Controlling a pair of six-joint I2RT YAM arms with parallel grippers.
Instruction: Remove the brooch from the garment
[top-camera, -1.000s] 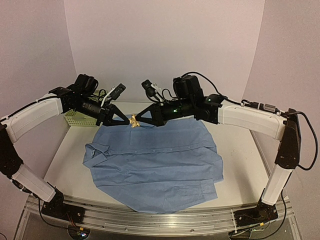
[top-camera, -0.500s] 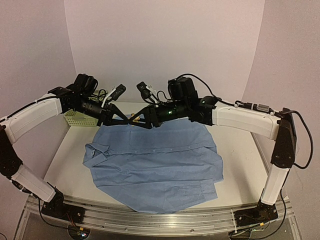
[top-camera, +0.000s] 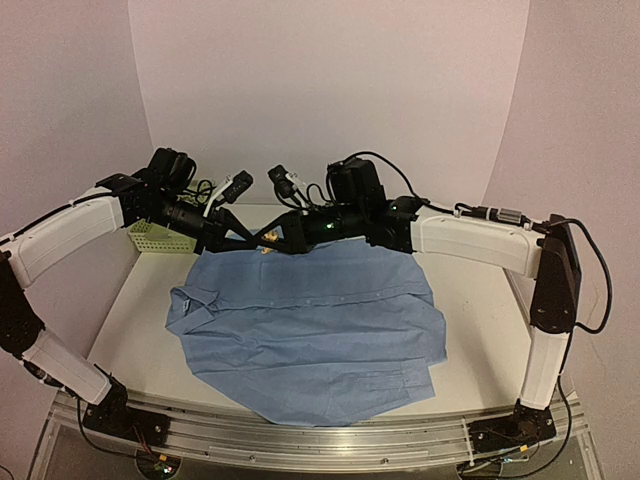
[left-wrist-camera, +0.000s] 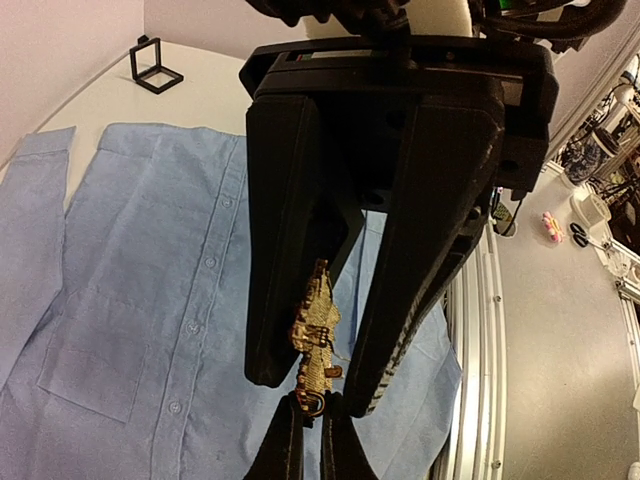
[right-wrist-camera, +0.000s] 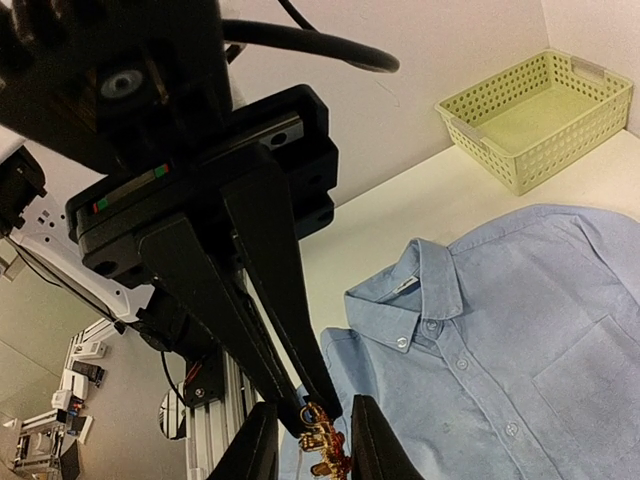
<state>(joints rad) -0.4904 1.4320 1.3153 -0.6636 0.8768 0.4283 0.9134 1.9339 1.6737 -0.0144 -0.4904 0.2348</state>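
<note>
Now the brooch hangs in mid-air above the far part of the garment, clear of the cloth as far as I can judge. Left jaws are clenched on its lower end, tips pinched tight on the small ring-like bit. Right jaws stand part-released, one finger on each side of the brooch. A gap shows beside the ornament, so they're not gripping it.

Key relation: the brooch's long axis runs straight out from the left tips and lengthwise down the slot btwn the right fingers. The two sets of jaws meet nose to nose w/ the brooch in line btwn them. Left arm has it; right arm is just as near but only flanks it.

Garment lies flat on the counter. Green basket sits at the far left corner, small black box beyond the shirt, both well apart from the brooch.

Hard to make out: in the top view the brooch is a speck among black fingers. Pin & clasp aren't visible anywhere, so can't tell if a thread is caught.
</note>
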